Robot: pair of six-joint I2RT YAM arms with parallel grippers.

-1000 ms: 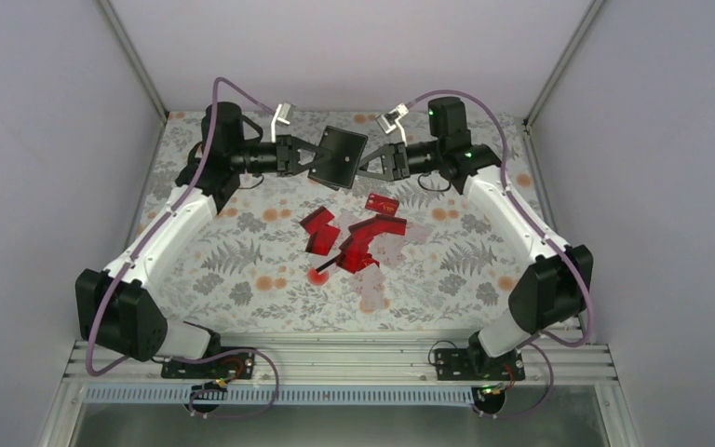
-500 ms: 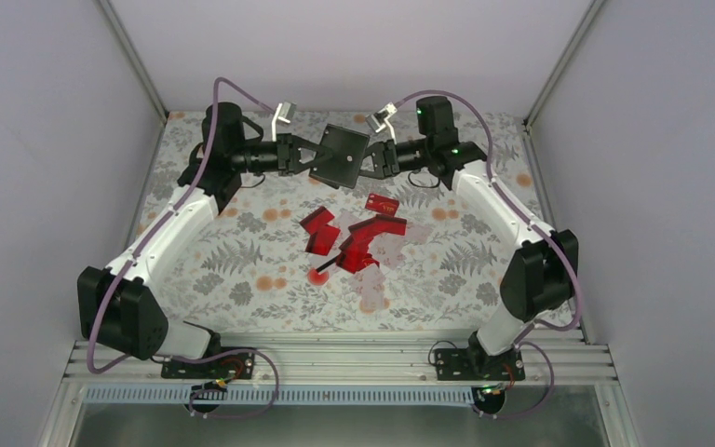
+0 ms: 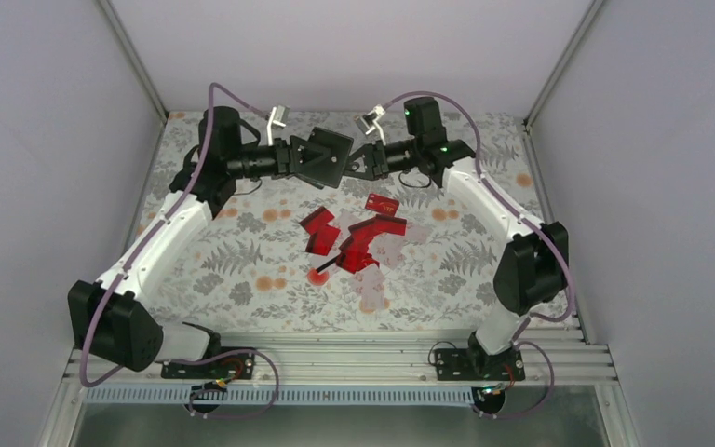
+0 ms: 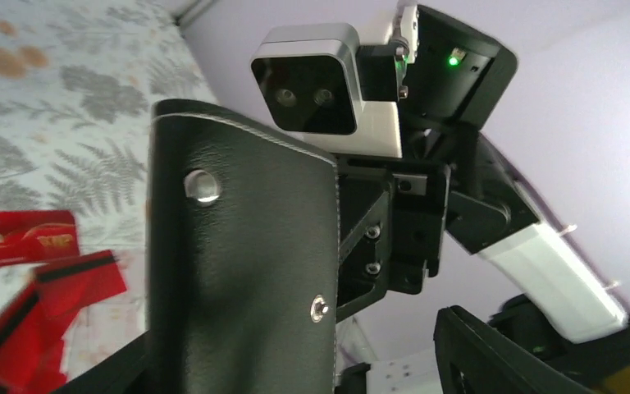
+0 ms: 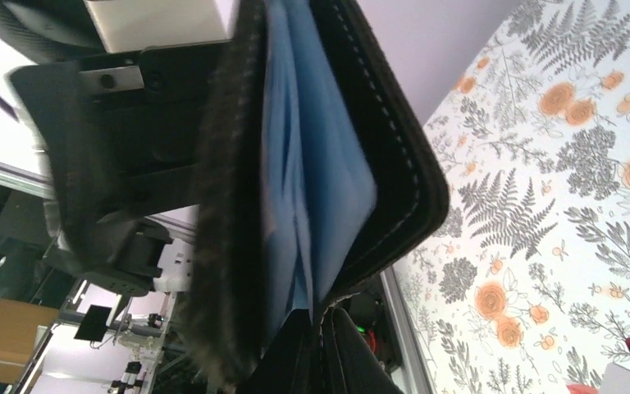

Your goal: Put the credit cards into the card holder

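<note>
Card holder (image 3: 324, 154) hangs in the air between both arms, with one flap pinched in the right end effector (image 3: 353, 168), whose jaws are pressed together. The left end effector (image 3: 308, 160) is spread at its other side. Credit cards (image 3: 354, 237) lie on the desk (image 3: 242, 270) below both, towards the bases; the free left arm likely fetches them.

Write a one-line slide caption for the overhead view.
Right fingers grip the raised black card holder, left fingers alongside; red credit cards lie scattered on the table.
</note>
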